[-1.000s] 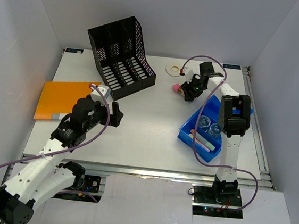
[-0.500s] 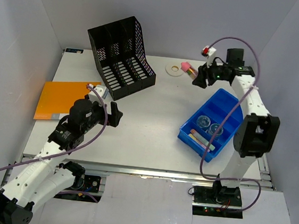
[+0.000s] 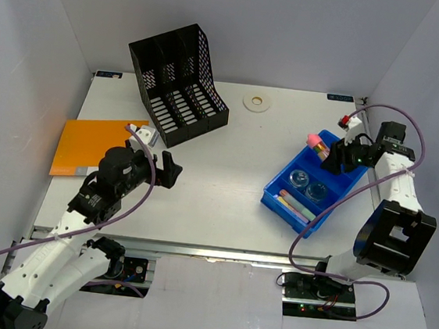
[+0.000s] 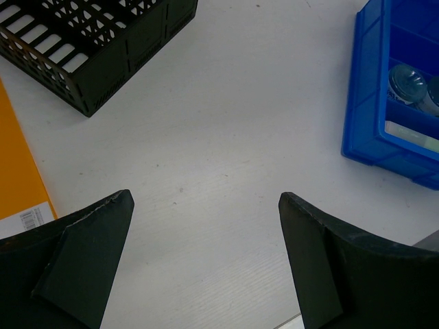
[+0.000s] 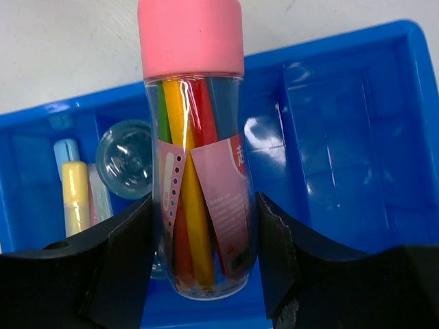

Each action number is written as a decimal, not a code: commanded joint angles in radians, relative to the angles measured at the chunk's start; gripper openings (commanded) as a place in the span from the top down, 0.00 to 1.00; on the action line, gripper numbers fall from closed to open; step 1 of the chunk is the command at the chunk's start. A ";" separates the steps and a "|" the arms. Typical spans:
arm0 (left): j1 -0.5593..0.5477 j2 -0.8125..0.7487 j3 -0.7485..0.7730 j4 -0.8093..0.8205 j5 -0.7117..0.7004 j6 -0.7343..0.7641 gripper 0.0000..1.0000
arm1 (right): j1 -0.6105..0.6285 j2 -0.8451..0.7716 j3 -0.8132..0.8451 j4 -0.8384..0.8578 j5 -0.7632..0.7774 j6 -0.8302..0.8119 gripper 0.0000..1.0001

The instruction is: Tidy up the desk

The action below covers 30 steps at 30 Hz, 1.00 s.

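A black file rack stands back left, an orange folder just beside it; a pink-capped tube of pens hangs over a blue bin holding jars.

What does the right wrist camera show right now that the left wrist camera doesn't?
Only the right wrist view: the right gripper shut on a clear plastic tube with a pink cap, full of coloured pens and held over the bin's compartments.
Only the left wrist view: the open left gripper, the black mesh file rack and the edge of the orange folder.
Both: the blue plastic bin, a clear round jar inside it, and the white desk.
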 commanded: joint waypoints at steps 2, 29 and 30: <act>0.005 -0.026 -0.010 0.020 0.025 0.003 0.02 | -0.048 -0.026 -0.032 0.006 0.043 -0.126 0.82; 0.005 -0.031 -0.012 0.023 0.027 0.007 0.02 | -0.054 0.105 0.047 0.006 0.153 -0.151 0.10; 0.005 -0.030 -0.012 0.022 0.028 0.008 0.02 | -0.054 0.102 0.067 -0.004 0.142 -0.145 0.10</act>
